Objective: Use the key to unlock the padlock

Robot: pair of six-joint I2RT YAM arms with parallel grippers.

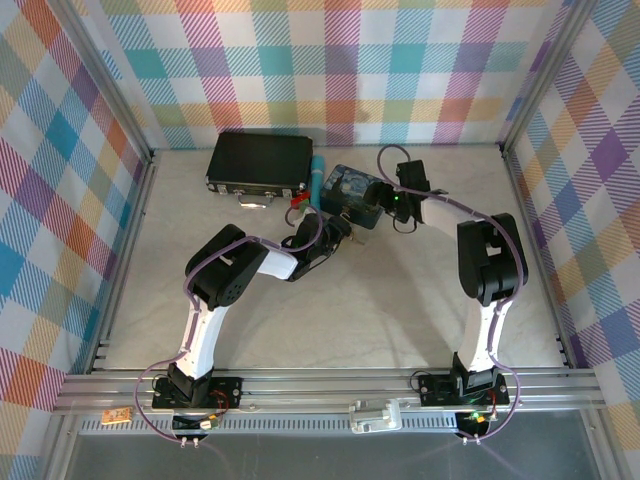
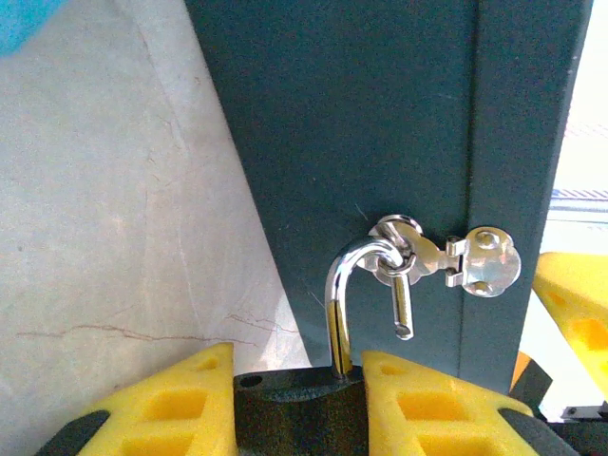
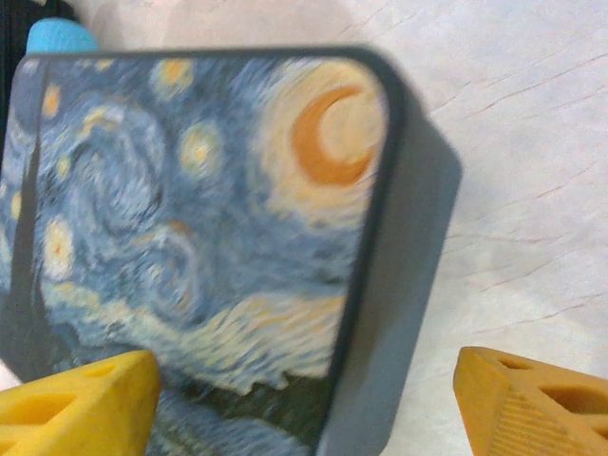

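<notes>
- The painted tin (image 1: 352,192), blue with swirling stars and an orange crescent on its lid, sits askew toward the back of the desk (image 1: 380,310).
- A silver hasp (image 2: 480,264) bridges the seam on the tin's dark side wall.
- A teal tube (image 1: 315,175) lies just beside the tin, on its left in the top view.
- A black case (image 1: 258,162) with a silver latch lies beyond the tube, farther left of the tin.
- A small red piece (image 1: 296,201), perhaps a clip, lies near the tin's left front.
- Plaid walls (image 1: 340,70) stand behind the tin and to either side of it.
- An aluminium rail (image 1: 330,385) runs well in front of the tin.
</notes>
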